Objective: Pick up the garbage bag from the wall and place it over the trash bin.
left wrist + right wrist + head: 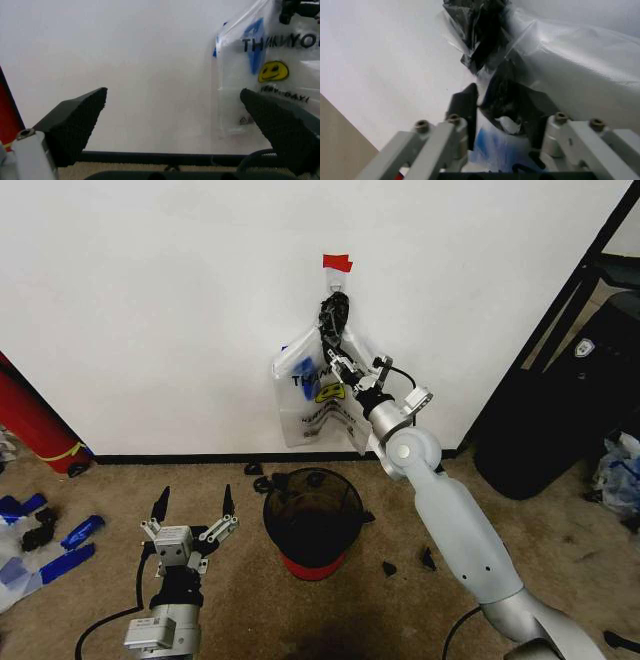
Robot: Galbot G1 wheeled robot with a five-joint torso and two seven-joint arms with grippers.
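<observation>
In the upper centre of the frame we are closing on the garbage bag (pixel 312 395) near its top with our right gripper (pixel 335 351), fingers still partly open around the bunched plastic. The bag is hanging against the wall (pixel 160 300) below a red tape piece (pixel 336 262). The trash bin (pixel 312 520) is sitting lower centre. Our left gripper (pixel 194 505) is hovering at the lower left, fingers spread.
</observation>
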